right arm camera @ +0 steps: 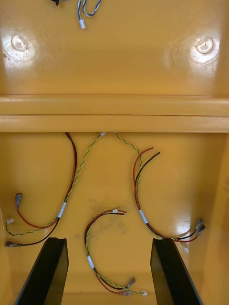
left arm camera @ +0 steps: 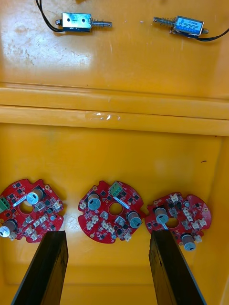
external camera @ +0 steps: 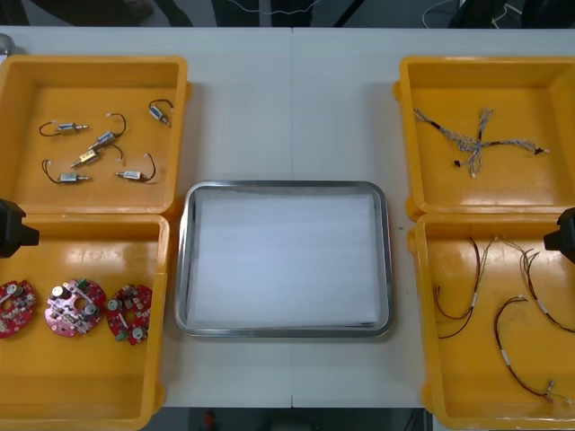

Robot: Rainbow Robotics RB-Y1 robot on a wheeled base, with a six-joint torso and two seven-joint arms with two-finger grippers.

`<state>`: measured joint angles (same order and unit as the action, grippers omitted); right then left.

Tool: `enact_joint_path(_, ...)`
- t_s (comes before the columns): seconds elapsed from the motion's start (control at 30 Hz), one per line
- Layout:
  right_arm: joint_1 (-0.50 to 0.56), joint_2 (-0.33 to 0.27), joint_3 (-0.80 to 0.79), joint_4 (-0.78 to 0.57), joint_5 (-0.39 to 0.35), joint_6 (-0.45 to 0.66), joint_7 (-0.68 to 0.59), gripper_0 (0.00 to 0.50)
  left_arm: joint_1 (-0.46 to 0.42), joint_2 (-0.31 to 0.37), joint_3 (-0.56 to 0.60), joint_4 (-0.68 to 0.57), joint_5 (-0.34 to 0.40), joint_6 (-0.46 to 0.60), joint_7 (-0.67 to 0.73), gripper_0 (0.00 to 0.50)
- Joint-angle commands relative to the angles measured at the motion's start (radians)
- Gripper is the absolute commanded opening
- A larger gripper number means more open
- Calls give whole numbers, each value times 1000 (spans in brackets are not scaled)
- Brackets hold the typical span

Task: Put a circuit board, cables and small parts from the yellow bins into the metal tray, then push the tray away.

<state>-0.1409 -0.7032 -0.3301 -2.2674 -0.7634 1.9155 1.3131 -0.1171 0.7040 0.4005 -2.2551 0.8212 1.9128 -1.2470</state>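
Observation:
The metal tray, white inside and holding nothing, lies at the table's middle. Three round red circuit boards sit in the near left yellow bin. My left gripper hovers over that bin. In the left wrist view it stands open, and the middle board lies just beyond the gap between its fingers. My right gripper hangs over the near right bin. It too stands open, above red and yellow cables.
Several small metal parts with black leads lie in the far left bin; two of these parts show past the bin wall. Twisted blue and white cables lie in the far right bin.

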Motion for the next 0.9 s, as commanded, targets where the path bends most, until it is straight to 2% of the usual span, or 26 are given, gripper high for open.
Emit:
enact_joint_path(0.03, 12, 10, -24, -27, 6, 4, 8, 500, -26, 38, 18, -8, 7, 7, -5, 500)
enact_joint_path(0.2, 6, -15, -24, -26, -17, 4, 2, 500, -26, 38, 18, -8, 7, 7, -5, 500)
enact_joint_path(0.3, 7, -22, -33, -27, -57, 4, -6, 500, -26, 38, 18, -8, 7, 7, -5, 500)
enact_joint_path(0.63, 11, -19, -33, -26, -43, 4, -8, 500, -26, 38, 18, -8, 7, 7, -5, 500)
enact_joint_path(0.7, 11, -19, -33, -26, -40, 4, -8, 500, 10, 18, -2, 20, 4, 7, -5, 500)
enact_joint_path(0.9, 11, -19, -32, -26, -40, 4, -6, 500, 8, 31, -15, 25, -14, 7, -2, 500)
